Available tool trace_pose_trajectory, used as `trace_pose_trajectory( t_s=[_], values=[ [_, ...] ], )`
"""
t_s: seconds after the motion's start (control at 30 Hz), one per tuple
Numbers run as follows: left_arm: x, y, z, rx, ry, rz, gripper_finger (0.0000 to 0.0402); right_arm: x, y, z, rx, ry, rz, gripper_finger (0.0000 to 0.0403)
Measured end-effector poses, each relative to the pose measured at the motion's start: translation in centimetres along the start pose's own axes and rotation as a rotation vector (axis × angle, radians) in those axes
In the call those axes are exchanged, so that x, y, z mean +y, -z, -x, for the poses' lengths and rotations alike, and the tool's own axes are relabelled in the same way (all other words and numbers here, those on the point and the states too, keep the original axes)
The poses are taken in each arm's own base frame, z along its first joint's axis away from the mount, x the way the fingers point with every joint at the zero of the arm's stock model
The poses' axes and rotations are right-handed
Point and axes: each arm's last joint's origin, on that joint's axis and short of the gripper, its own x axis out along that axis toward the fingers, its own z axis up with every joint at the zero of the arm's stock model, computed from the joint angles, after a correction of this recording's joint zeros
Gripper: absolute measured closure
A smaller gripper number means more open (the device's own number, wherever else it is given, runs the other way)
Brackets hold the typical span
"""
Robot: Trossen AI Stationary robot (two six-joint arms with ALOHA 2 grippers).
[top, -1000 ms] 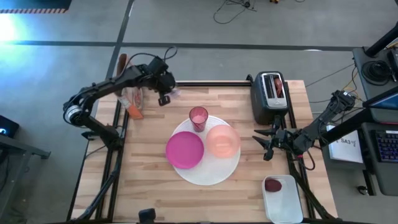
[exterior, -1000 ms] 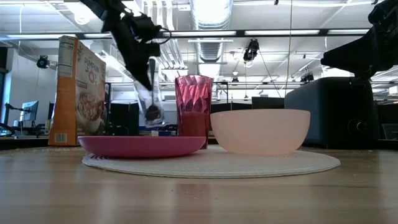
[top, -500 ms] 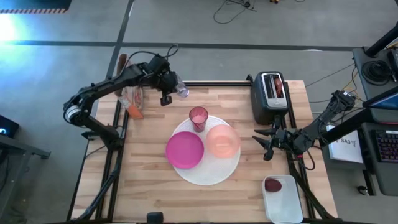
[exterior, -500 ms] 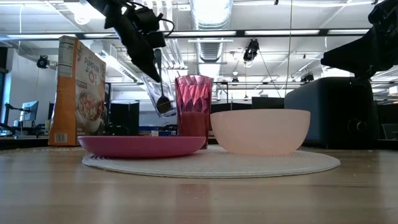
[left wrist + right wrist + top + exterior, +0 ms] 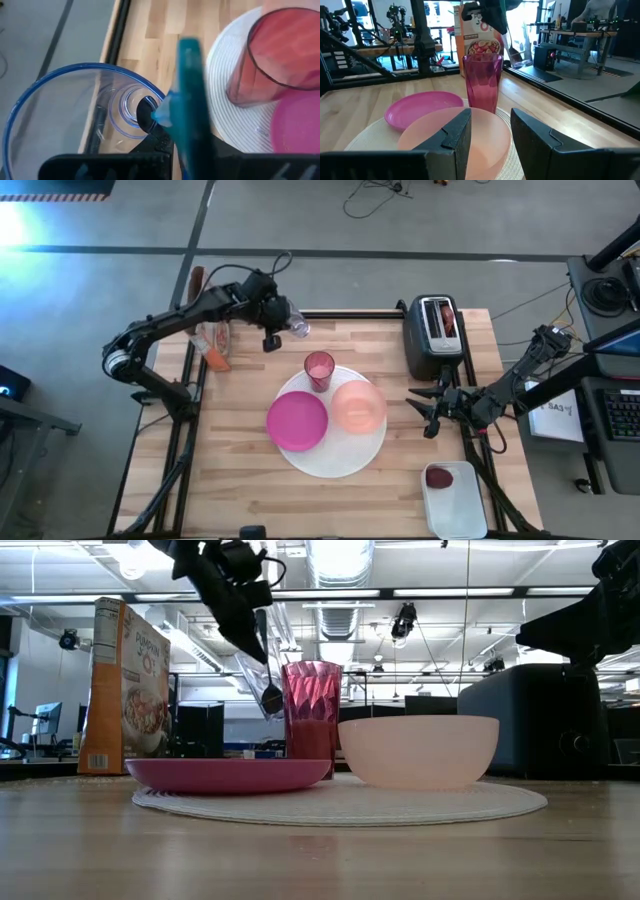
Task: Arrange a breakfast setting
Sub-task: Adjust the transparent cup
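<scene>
One big round white placemat (image 5: pixel 345 460) lay at the centre of the tabletop (image 5: pixel 240 480) and carried three vessels: one smaller magenta plate (image 5: pixel 297 421), one pale pink bowl (image 5: pixel 358 406) and one pink tumbler (image 5: pixel 319 369), each showing nothing inside. One clear glass (image 5: pixel 293 326) hung tilted above the tabletop's far edge, clamped in the closed left end effector (image 5: pixel 278 320); one spoon (image 5: pixel 267 668) stood inside it, bowl end down. One black toaster (image 5: pixel 436 337) at the far right held one bagel (image 5: pixel 444 319) in its slot. One white rectangular tray (image 5: pixel 455 502) at the near right corner held one dark red round fruit (image 5: pixel 439 476). One cereal box (image 5: pixel 128 686) stood at the far left. The right end effector (image 5: pixel 432 415) waited beside the toaster, fingers partly spread, gripping nothing.
</scene>
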Motion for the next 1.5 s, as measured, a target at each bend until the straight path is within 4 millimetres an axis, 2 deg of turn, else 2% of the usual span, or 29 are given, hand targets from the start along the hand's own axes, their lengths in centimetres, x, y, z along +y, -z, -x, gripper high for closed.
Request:
trace_pose_trajectory(
  t_s=[0.2,0.37,0.5,0.7,0.83,1.0,1.37,1.5],
  values=[
    [0.0,0.0,0.1,0.006,-0.004,0.043,0.0402,0.0,0.0,0.0,0.0,0.0,0.0,0.0275],
    [0.0,-0.3,-1.0,0.058,0.026,0.116,0.0401,0.0,0.0,0.0,0.0,0.0,0.0,0.0275],
    [0.9,-1.9,-1.9,0.102,0.046,0.133,0.0401,0.0,0.0,0.0,0.0,0.0,0.0,0.0275],
    [2.4,-4.0,-4.4,0.186,0.085,0.133,0.0401,0.0,0.0,0.0,0.0,0.0,0.0,0.0275],
    [3.1,-4.9,-5.6,0.213,0.098,0.129,0.0399,0.0,0.0,0.0,0.0,0.0,0.0,0.0275],
    [3.4,-5.2,-6.3,0.247,0.108,0.144,0.0395,0.0,0.0,0.0,0.0,0.0,0.0,0.0275],
    [3.5,-4.1,-9.3,0.343,0.095,0.158,0.0393,0.0,0.0,0.0,0.0,0.0,0.0,0.0275],
    [3.7,-4.0,-9.8,0.349,0.085,0.157,0.0393,0.0,0.0,0.0,0.0,0.0,0.0,0.0275]
  ],
)
